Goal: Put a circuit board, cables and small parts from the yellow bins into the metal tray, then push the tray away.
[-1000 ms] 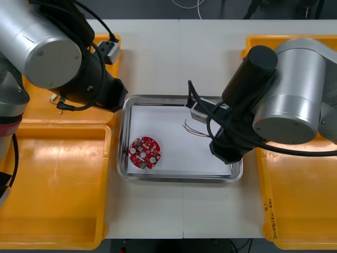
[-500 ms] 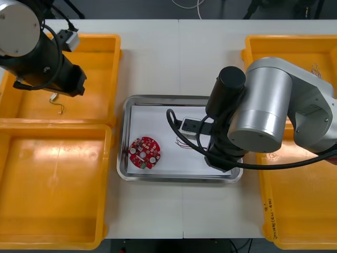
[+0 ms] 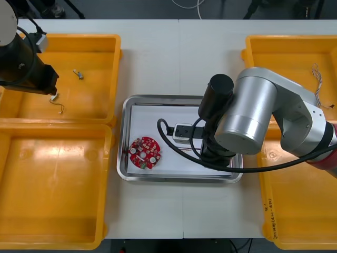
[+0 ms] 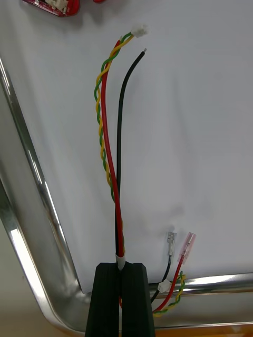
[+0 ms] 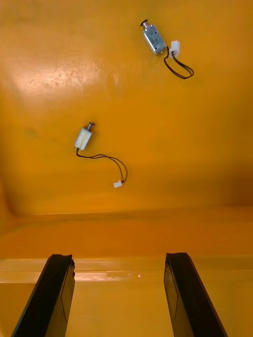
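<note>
My right gripper (image 4: 121, 266) is shut on a red and yellow cable (image 4: 104, 131) bundled with a black wire. The bundle is held stretched out just above the white floor of the metal tray (image 4: 32, 221). In the front view the right arm covers the tray's (image 3: 158, 98) right half, and a bit of cable (image 3: 182, 151) shows beside it. A round red circuit board (image 3: 145, 153) lies at the tray's left front. My left gripper (image 5: 118, 258) hangs open over the far left yellow bin (image 3: 100, 39), above two small metal parts (image 5: 84, 138) (image 5: 154, 39) with thin leads.
The two small metal parts (image 3: 78, 74) (image 3: 57, 103) lie on the floor of the far left bin. The near left bin (image 3: 52, 184) is bare. A twisted cable (image 3: 317, 74) lies in the far right bin. The near right bin (image 3: 300, 211) sits beside the tray.
The left arm swung away from the tray to the far left bin. The right arm moved down over the tray, lowering the cable.
</note>
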